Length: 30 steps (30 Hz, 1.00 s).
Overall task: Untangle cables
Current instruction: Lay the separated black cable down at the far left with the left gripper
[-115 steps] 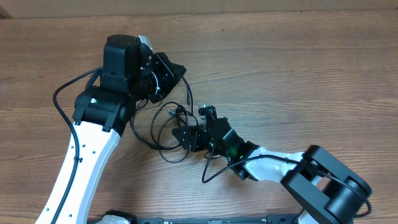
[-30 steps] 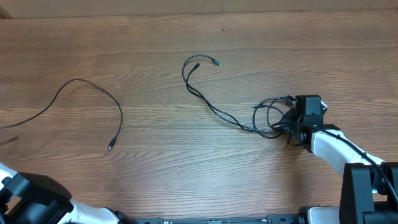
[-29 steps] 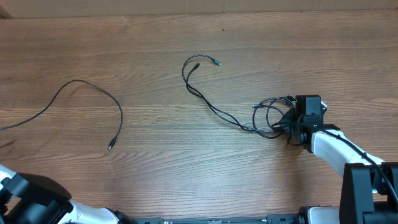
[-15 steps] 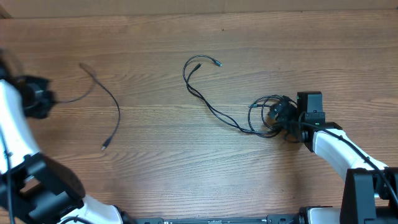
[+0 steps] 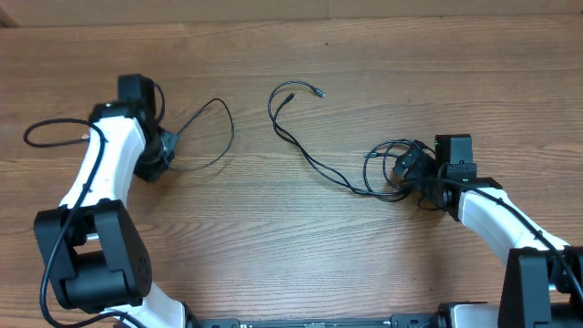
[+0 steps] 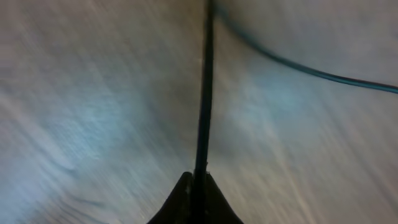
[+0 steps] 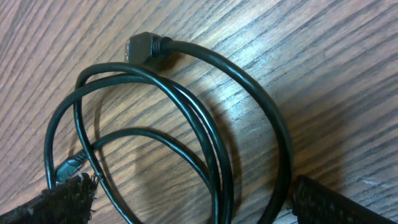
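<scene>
In the overhead view my left gripper [image 5: 162, 151] is shut on one thin black cable [image 5: 223, 117], which arcs to its right over the wooden table [image 5: 301, 246]. The blurred left wrist view shows that cable [image 6: 205, 93] pinched between the fingertips [image 6: 198, 182]. Two more cables [image 5: 305, 157], each with a plug tip at the top, run from the middle down into a small coil [image 5: 386, 169]. My right gripper [image 5: 416, 173] is open at the coil's right side. In the right wrist view its fingers [image 7: 189, 202] straddle the coil's loops [image 7: 205, 130], and a plug [image 7: 143, 46] lies at the top.
The left arm's own thicker black cord [image 5: 41, 129] loops out at the far left. A pale wall or board [image 5: 291, 9] runs along the table's far edge.
My left arm has swung in from the left edge, carrying its cable to the right. The coil by the right gripper has spread and shifted slightly left; the right arm has moved well to the right and is now nearly still.
</scene>
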### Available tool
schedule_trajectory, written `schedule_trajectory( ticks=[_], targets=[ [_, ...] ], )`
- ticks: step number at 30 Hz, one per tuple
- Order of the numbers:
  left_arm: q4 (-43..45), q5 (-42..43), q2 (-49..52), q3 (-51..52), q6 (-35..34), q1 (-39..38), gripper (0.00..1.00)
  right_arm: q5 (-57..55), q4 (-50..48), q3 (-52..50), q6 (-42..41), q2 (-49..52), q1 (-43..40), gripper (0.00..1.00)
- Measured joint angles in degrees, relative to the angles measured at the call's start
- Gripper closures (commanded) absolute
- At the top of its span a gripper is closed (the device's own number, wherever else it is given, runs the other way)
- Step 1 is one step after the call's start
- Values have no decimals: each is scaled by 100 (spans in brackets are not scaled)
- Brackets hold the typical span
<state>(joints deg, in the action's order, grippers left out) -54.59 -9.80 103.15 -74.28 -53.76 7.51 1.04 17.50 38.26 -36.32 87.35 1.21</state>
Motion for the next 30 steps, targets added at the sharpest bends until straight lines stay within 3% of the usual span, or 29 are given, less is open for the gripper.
schedule_trajectory(
  ticks=[7,9,12,13,18,22,24,25,26,27,30],
  targets=[
    [627,-483,0,254,-184,223,80,-7,55,4,13,-9,0,0],
    [769,-566,0,256,-184,315,71,-9,52,4,9,-9,0,0],
    [898,-619,0,258,-227,422,49,-9,55,4,9,-9,0,0],
    [951,-632,0,258,-225,442,29,-11,52,4,11,-9,0,0],
    [1062,-627,2,258,-280,461,0,-9,55,4,9,-9,0,0],
    [1318,-385,2,262,254,461,2,-13,55,4,9,-9,0,0],
    [1281,-216,2,273,396,461,40,-11,55,4,11,-9,0,0],
    [1309,-76,2,313,461,461,44,-11,52,4,11,-9,0,0],
    [1335,15,2,365,496,459,40,-13,55,4,11,-9,0,0],
    [1349,116,2,483,584,459,24,-11,52,4,11,-9,0,0],
    [1394,219,2,850,774,448,20,-11,55,4,11,-9,0,0]
  ],
)
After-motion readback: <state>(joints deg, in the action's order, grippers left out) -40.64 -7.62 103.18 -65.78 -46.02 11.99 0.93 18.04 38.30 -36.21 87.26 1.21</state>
